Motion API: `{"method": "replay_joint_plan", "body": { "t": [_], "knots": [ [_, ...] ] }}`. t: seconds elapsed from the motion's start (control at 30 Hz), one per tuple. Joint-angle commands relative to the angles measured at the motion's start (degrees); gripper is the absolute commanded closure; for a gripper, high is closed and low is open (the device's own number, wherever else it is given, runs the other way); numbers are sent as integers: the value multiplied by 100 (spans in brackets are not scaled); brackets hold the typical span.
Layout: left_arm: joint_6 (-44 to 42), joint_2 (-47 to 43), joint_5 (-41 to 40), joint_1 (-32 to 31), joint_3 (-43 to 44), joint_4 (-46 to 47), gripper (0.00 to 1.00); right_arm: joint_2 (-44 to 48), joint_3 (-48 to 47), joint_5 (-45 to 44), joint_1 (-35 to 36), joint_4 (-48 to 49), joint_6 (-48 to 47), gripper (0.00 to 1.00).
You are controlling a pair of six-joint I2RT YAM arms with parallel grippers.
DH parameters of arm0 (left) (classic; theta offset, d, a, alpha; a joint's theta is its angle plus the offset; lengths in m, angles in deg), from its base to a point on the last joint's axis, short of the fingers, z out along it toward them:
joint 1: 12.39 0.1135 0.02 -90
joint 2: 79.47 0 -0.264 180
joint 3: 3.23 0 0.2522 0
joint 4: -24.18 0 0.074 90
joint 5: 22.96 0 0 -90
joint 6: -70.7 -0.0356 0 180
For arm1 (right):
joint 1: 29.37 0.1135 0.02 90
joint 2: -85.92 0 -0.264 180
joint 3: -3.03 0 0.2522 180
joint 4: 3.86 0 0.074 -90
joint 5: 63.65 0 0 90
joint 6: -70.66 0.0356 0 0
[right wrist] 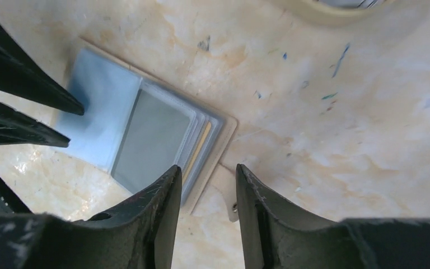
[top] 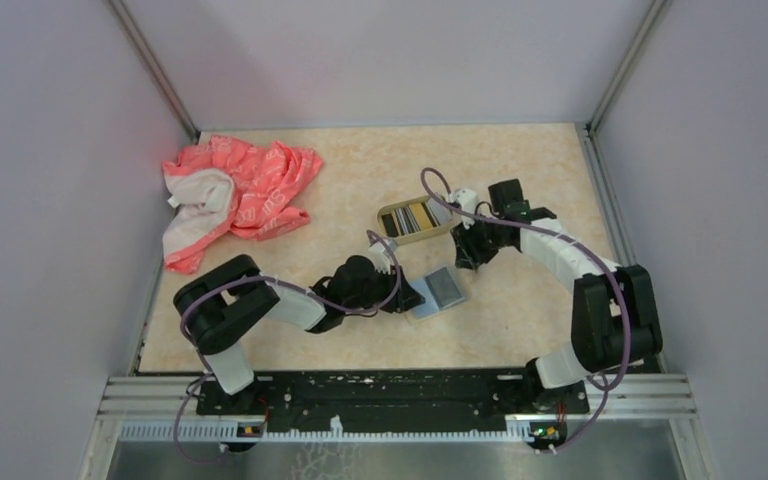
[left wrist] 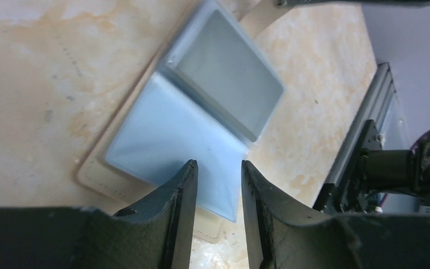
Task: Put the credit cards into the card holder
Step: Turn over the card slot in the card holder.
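The card holder lies open near the middle of the table (top: 520, 180), a bit closer to the near edge than the tray of credit cards. The tray sits apart from the holder, with striped cards inside. The left gripper (left wrist: 218, 163) has its fingers a little apart, tips at the pale blue side of the holder. The right gripper (right wrist: 207, 168) is apart too, holding nothing, by the holder's corner. A pink cloth (top: 235, 190) lies by the far left corner.
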Motion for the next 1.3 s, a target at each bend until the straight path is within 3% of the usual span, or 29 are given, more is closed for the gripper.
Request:
{"method": "replay_joint_plan", "body": {
  "t": [0.0,0.17,0.33,0.53,0.67,0.83,1.27],
  "knots": [
    [37,148,-485,-7,-149,-5,60,579,-622,490,-147,-97,-535,55],
    [-271,-27,-349,1,-411,543,59,306,-1237,1609,-156,-55,-450,34],
    [-965,-968,-509,1,-1062,1166,56,-1108,-2787,2140,-126,-613,-213,34],
    [-1485,-2429,-1661,10,-1668,209,33,-2372,-4272,1098,-140,-899,340,37],
    [-1350,-3402,-2260,59,-2375,330,3,-3034,-5040,807,-155,-1246,308,37],
    [-954,-3981,-2635,115,-2997,536,2,-3435,-5238,541,-155,-1376,340,39],
    [-685,-3943,-2592,125,-3189,726,2,-3608,-5100,282,-175,-1293,394,44]
  ]
}}
